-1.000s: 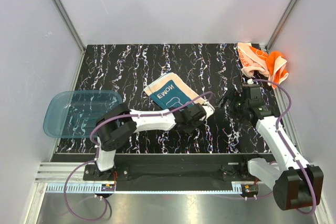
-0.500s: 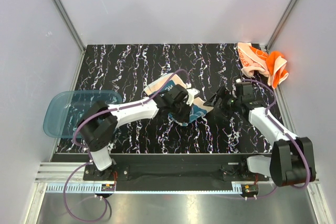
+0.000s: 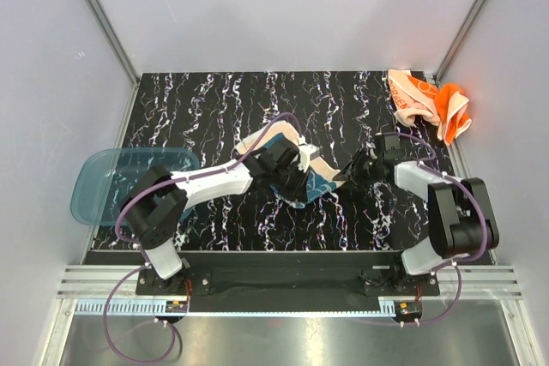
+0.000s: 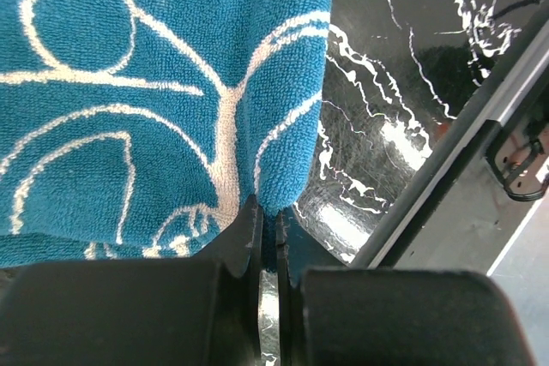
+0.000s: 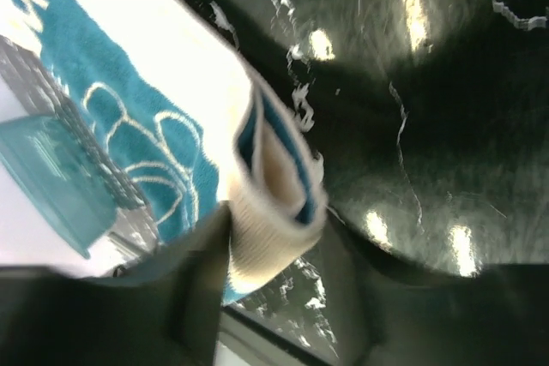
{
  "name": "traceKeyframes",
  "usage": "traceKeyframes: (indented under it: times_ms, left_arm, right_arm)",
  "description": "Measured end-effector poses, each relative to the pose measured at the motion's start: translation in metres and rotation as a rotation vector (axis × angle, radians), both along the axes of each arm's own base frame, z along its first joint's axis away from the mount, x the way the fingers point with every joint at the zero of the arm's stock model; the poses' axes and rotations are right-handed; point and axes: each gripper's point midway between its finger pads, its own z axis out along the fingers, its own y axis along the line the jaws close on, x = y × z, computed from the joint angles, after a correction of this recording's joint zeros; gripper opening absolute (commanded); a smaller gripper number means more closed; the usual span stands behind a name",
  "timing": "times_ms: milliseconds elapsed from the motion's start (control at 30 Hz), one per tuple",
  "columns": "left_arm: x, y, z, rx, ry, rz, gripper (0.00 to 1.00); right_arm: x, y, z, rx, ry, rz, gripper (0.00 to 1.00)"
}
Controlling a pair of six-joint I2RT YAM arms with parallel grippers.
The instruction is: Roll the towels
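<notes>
black marbled tabletop (image 3: 214,100) with white veins, boxed in by plain pale walls (image 3: 283,6); a metal rail (image 3: 300,304) fronts it.

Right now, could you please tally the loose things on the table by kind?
Towels: 2, the teal-blue towel and the orange towel
Translucent blue tray: 1
Total: 3

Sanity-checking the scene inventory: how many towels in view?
2. The teal towel lies in the middle of the table, pinched by the left end effector, its folded edge between the right end effector's fingers. The orange towel is bunched at the far right corner. No others show.
</notes>
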Motion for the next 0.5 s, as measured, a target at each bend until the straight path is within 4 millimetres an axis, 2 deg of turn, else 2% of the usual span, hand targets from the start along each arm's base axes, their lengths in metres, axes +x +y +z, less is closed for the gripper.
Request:
traceKeyframes:
  times_ms: [133,267,367,400,433,467,500]
  left_arm:
    - [0.006,0.002,0.006,-0.029,0.003,0.019,0.0]
    - [0.014,0.005,0.01,-0.053,0.001,0.048,0.0]
    - [0.018,0.009,0.008,-0.075,0.016,0.085,0.0]
    - [0.021,0.011,0.007,-0.085,0.026,0.104,0.0]
    - [0.023,0.012,0.006,-0.097,0.034,0.12,0.0]
    - [0.025,0.013,0.006,-0.107,0.04,0.132,0.0]
    - [0.026,0.016,0.004,-0.107,0.055,0.145,0.0]
  right_arm:
    - [0.007,0.0,-0.009,-0.018,0.02,0.02,0.13]
    - [0.013,-0.001,-0.009,-0.045,0.032,0.04,0.09]
    - [0.017,-0.003,-0.003,-0.092,0.043,0.057,0.12]
    - [0.02,-0.004,0.0,-0.108,0.046,0.063,0.16]
    - [0.022,-0.005,0.002,-0.125,0.05,0.067,0.37]
    - [0.023,-0.006,0.004,-0.142,0.06,0.067,0.47]
    - [0.026,-0.011,0.003,-0.179,0.055,0.064,0.61]
